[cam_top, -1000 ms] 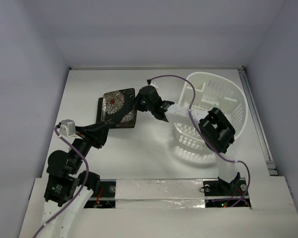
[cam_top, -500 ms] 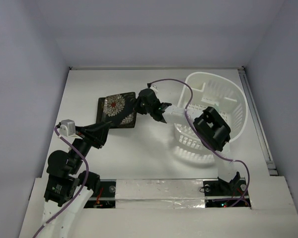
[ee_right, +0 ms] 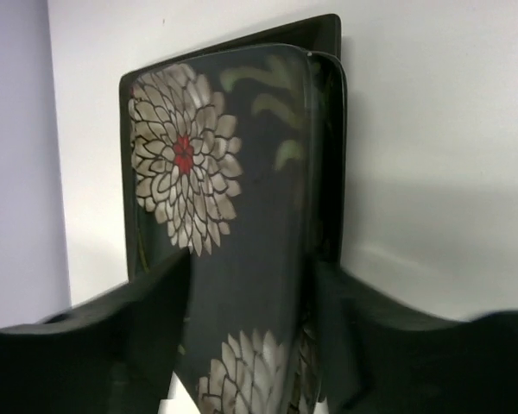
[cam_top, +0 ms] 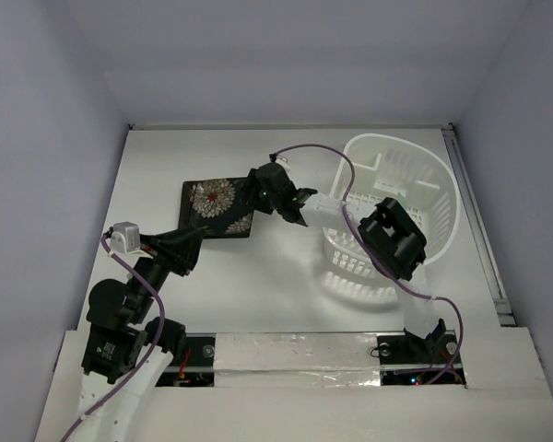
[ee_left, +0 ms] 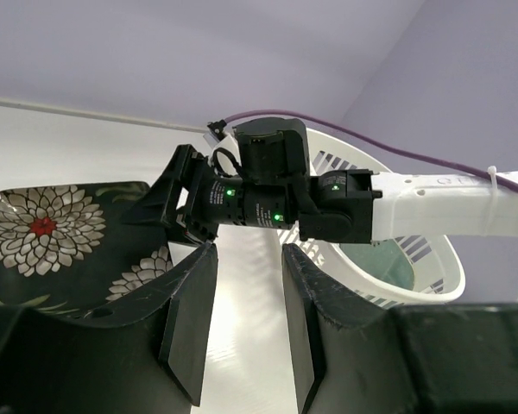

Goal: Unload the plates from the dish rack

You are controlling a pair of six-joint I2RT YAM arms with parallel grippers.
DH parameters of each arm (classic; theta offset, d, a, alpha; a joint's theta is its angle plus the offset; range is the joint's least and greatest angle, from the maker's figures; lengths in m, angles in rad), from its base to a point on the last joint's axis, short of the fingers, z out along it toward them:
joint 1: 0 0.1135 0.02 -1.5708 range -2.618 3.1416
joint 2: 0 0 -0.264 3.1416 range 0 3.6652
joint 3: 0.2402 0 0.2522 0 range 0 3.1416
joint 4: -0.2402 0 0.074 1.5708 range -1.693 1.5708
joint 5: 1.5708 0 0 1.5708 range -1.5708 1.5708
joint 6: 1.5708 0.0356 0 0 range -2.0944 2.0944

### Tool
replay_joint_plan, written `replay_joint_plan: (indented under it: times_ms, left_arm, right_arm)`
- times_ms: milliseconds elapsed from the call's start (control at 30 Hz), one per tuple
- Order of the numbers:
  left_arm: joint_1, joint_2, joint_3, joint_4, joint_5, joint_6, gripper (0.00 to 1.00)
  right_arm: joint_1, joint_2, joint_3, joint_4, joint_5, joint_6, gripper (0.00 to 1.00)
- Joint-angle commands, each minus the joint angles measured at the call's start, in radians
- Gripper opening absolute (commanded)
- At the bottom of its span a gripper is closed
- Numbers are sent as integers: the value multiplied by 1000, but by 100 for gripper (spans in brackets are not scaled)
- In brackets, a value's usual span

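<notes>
The right gripper (ee_right: 250, 263) is clamped on the flowered black plate (cam_top: 217, 204), its two fingers flanking the dish's near edge in the wrist view. From above, this plate sits out on the white table (cam_top: 286, 285), at 9 o'clock from the dish rack (cam_top: 424, 175) and well apart from it. The plate lies almost flat over a second black plate (ee_right: 328, 34), whose dark rim shows past its far and left edges. Whether the two dishes touch cannot be told.

The right arm reaches from its base at the 5 o'clock corner of the overhead view, crosses in front of the rack and ends at the plate's 3 o'clock side. A purple cable (cam_top: 318, 147) loops over it.

The left gripper (ee_left: 246, 319) stands moderately open with nothing between its fingers. It hovers just beside the flowered plate's 6 o'clock edge and faces the right gripper.

The rack is a white slotted oval basket at the 3 o'clock side of the table. In the left wrist view a teal plate (ee_left: 388, 266) shows inside it, low just behind the near rim and partly hidden by the right arm.
</notes>
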Motion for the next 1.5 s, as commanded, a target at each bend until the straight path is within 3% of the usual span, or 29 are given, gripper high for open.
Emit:
replay_joint_plan:
  times_ms: [0,200,400,467,567,600,667,767,933,1033,1167,1300,1333,1400,1467]
  left_arm:
    - [1,12,14,40,9,-2,33]
    - [1,11,12,42,8,-2,33]
    - [1,11,14,39,9,-4,33]
    - [1,9,14,40,8,-2,33]
    - [1,9,14,40,9,-2,33]
    - [1,9,14,40,8,-2,33]
    - [1,8,14,42,8,-1,33]
    - [1,5,15,42,11,-2,33]
    - [1,-6,14,46,17,-1,33]
    - [1,-14,12,46,20,-1,33]
    - [1,-26,12,48,22,1,33]
    - [1,-38,14,46,20,2,33]
    - [1,-40,14,46,19,1,33]
    - [1,-43,14,43,16,1,33]
    - [1,-46,15,43,16,2,34]
  right_arm:
    - [5,-43,68,-4,48,-64,65]
    - [5,-80,86,-117,109,-142,85]
    - [14,-94,159,-263,183,-245,85]
    - [14,-109,166,-307,203,-268,79]
    - [37,-184,141,-331,230,-321,44]
    - [50,-247,127,-334,251,-352,19]
    - [50,-322,78,-360,279,-372,4]
    - [50,-550,-6,-418,404,-432,0]
    - [50,-758,-86,-634,589,-452,0]
    - [-34,-873,-127,-793,611,-423,0]
    - [-212,-953,-196,-915,519,-452,13]
    - [-326,-929,-235,-1011,492,-489,54]
    - [-353,-900,-236,-1054,494,-490,68]
    - [-374,-876,-236,-1076,502,-496,82]
    - [-401,-850,-251,-1056,448,-522,85]
